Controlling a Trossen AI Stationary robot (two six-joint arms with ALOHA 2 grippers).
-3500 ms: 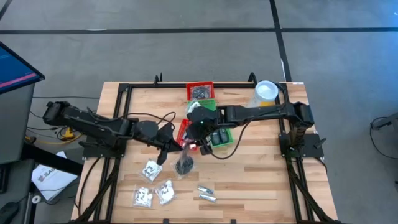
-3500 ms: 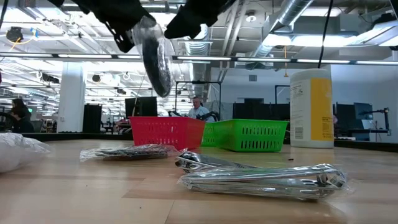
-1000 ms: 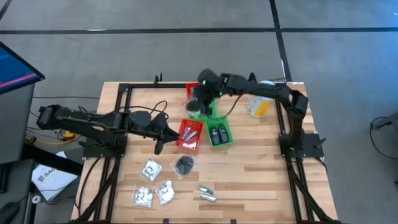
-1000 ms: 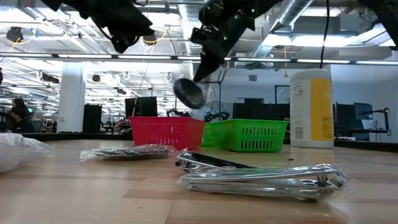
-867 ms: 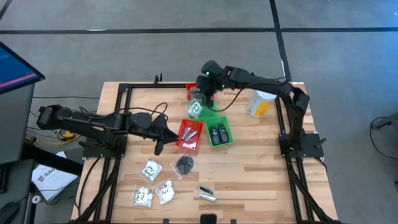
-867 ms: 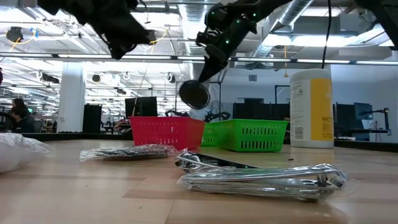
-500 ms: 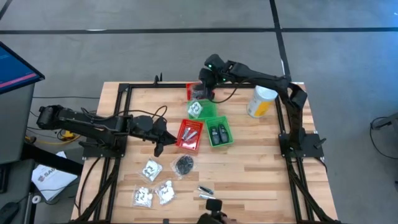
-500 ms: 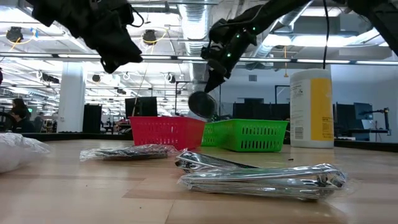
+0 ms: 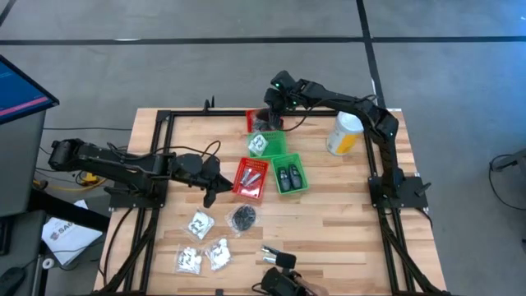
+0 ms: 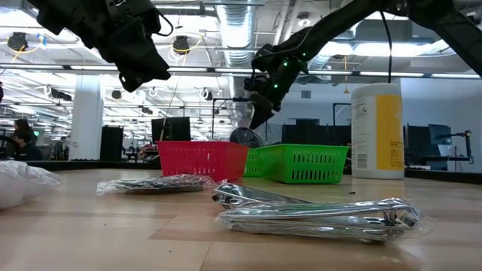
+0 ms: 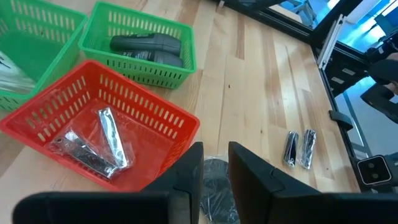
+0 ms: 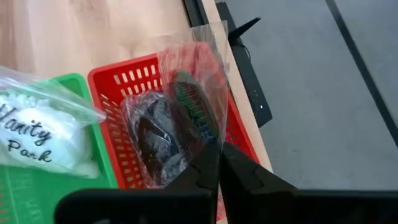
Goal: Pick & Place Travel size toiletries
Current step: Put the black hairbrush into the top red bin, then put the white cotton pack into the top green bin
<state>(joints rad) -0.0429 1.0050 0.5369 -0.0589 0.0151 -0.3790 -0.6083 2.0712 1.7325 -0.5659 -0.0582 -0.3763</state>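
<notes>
The clear packet with a black disc (image 12: pixel 186 106) is hanging from the right jaws (image 12: pixel 217 163), which are pinching its top edge, presumably for lowering into the far red basket (image 12: pixel 130 78) directly beneath them. A similar packet is lying there already. The left jaws (image 11: pixel 214 167), narrowly parted and empty, are waiting over another disc packet (image 9: pixel 243 217) on the counter (image 9: pixel 345 230), half hidden behind the fingers.

Four baskets (image 9: pixel 265 153) cluster mid-worktop (image 9: pixel 345 214), the canister (image 9: pixel 344 133) to their right, loose packets (image 9: pixel 204 243) and a disc (image 9: pixel 243 217) nearer the front-left, sachets (image 11: pixel 299 148) at the front edge.
</notes>
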